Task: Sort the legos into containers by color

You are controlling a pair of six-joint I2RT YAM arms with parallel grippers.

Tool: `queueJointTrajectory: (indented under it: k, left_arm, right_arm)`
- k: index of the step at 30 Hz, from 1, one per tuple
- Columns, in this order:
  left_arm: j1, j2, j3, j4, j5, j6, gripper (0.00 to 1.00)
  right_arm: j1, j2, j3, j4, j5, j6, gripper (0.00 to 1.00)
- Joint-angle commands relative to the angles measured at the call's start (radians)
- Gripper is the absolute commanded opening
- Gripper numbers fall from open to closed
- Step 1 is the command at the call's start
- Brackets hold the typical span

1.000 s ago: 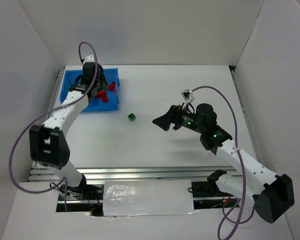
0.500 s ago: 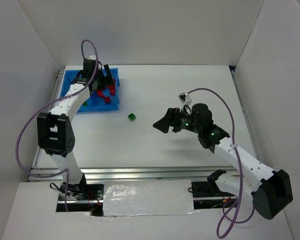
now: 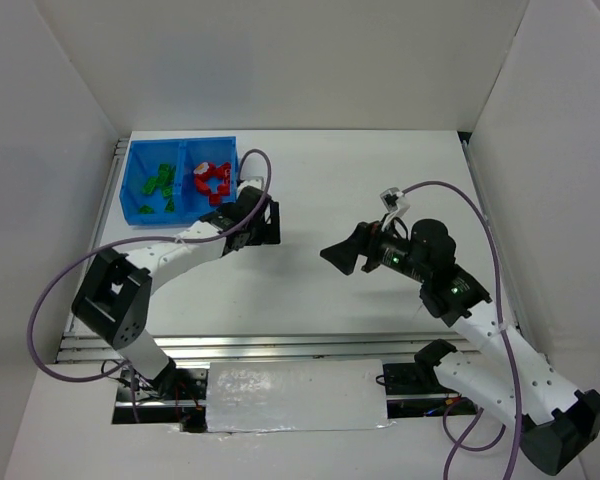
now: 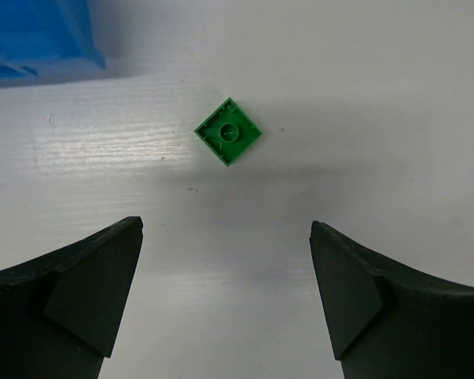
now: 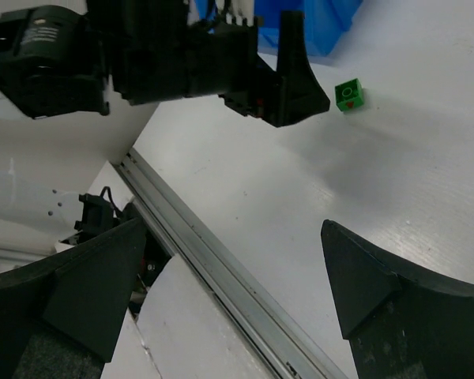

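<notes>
Our left tool (image 4: 225,229) gapes wide; the green lego (image 4: 228,132) lies on the counter (image 4: 395,110) just ahead, centred. Right tool (image 5: 233,229) wide too.

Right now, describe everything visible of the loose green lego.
The green lego is a small square piece of glossy plastic with a ring on its visible face. It rests on the white table, outside the blue bin, ahead of the open left gripper, a corner toward it. Nothing else touches it.

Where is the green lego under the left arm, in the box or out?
Out. The green lego lies on the table, outside the blue bin.
</notes>
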Motion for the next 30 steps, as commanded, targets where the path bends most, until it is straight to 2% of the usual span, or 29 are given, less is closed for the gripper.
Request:
queueJointTrajectory:
  k: [1,7,11,13,16,20,25,30]
  left_arm:
    - [-0.025,0.021,0.016,0.018,-0.156,-0.160,1.00]
    - [-0.032,0.118,0.057,0.026,-0.239,-0.338,0.99]
    - [-0.034,0.280,0.232,-0.156,-0.335,-0.465,0.99]
    - [-0.032,0.331,0.319,-0.206,-0.363,-0.482,0.99]
    - [-0.032,0.391,0.369,-0.241,-0.378,-0.502,0.98]
    - [-0.032,0.425,0.381,-0.273,-0.395,-0.539,0.94]
    - [-0.032,0.425,0.332,-0.235,-0.366,-0.545,0.92]
    - [-0.031,0.461,0.324,-0.217,-0.340,-0.542,0.84]
  right_arm:
    - [-0.004,-0.030,-0.003,-0.004,-0.004,-0.012,1.00]
    - [-0.004,-0.032,-0.012,-0.015,-0.021,-0.029,1.00]
    - [-0.004,-0.036,-0.020,-0.009,-0.036,-0.026,1.00]
    - [-0.004,-0.039,-0.024,-0.006,-0.040,-0.024,1.00]
    - [-0.004,-0.044,-0.030,0.002,-0.054,-0.018,1.00]
    - [-0.003,-0.041,-0.032,0.005,-0.067,-0.020,1.00]
    - [-0.003,-0.030,-0.035,0.014,-0.073,-0.021,0.99]
    - [-0.003,-0.023,-0.038,0.022,-0.079,-0.020,1.00]
